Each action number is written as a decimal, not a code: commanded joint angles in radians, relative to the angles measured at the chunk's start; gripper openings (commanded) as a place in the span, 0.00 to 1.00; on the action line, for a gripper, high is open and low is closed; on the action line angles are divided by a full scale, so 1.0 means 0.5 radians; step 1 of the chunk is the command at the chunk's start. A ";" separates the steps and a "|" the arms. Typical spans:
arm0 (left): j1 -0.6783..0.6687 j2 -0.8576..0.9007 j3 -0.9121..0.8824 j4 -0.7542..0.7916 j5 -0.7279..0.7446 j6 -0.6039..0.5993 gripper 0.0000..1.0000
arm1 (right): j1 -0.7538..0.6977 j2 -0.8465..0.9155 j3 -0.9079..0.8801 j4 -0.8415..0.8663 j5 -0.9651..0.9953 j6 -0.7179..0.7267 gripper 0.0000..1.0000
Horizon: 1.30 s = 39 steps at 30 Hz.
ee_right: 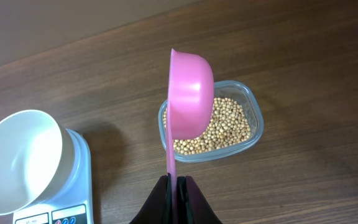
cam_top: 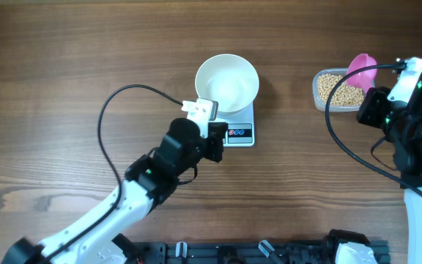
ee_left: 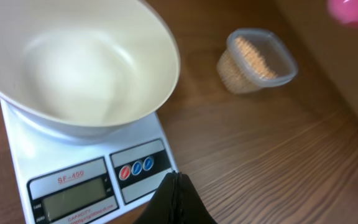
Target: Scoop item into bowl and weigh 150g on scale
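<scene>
The empty white bowl (cam_top: pixel 227 83) (ee_left: pixel 73 68) (ee_right: pixel 17 158) stands on the white scale (cam_top: pixel 240 133) (ee_left: pixel 73 193) (ee_right: pixel 73 186). My left gripper (cam_top: pixel 212 143) (ee_left: pixel 176 177) is shut on nothing, its tips at the scale's front edge beside the buttons. The item, tan beans (cam_top: pixel 337 89) (ee_right: pixel 219 127) (ee_left: pixel 257 56), fills a clear tub to the right. My right gripper (cam_top: pixel 372 99) (ee_right: pixel 178 180) is shut on the handle of a pink scoop (cam_top: pixel 363 70) (ee_right: pixel 190 93). The scoop's cup hangs over the tub, turned on its side with its back towards the wrist camera, so its inside is hidden.
The clear tub (cam_top: pixel 321 92) (ee_right: pixel 253 118) sits on the wooden table near its right edge. A black cable (cam_top: pixel 123 95) loops over the table left of the scale. Another cable (cam_top: pixel 343 143) runs from the right arm over the tub and curves back to the right.
</scene>
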 commanded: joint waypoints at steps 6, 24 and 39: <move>0.007 0.255 0.034 0.015 -0.112 0.074 0.04 | -0.005 0.008 0.031 -0.002 0.010 -0.026 0.04; -0.172 0.652 0.034 0.272 -0.264 0.141 0.04 | -0.005 0.008 0.031 -0.002 -0.208 0.088 0.04; -0.195 0.826 0.049 0.409 -0.439 0.410 0.04 | -0.005 0.008 0.031 -0.005 -0.211 0.120 0.04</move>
